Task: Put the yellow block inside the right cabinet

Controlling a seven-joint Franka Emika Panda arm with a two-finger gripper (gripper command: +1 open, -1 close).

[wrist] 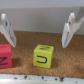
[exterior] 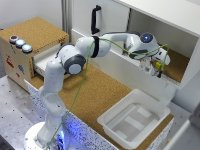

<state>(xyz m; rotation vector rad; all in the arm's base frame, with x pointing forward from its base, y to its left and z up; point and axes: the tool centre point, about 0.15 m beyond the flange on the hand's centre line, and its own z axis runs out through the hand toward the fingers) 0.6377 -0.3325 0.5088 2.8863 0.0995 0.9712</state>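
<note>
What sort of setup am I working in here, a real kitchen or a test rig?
Most likely a lab test rig, not a real kitchen: a cork-topped table carrying a white cabinet, a small wooden box with coloured buttons, and lettered toy blocks like the yellow block under the gripper.

yellow block (wrist: 43,55) upright on cork floor, inside right cabinet (exterior: 172,47)

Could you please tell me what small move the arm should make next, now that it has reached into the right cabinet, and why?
Probably withdraw upward and back. The wrist view shows the small yellow-green cube resting on the white cabinet's cork-brown floor, beside a red cube, with the claw open above it, fingers clear of both cubes.
</note>
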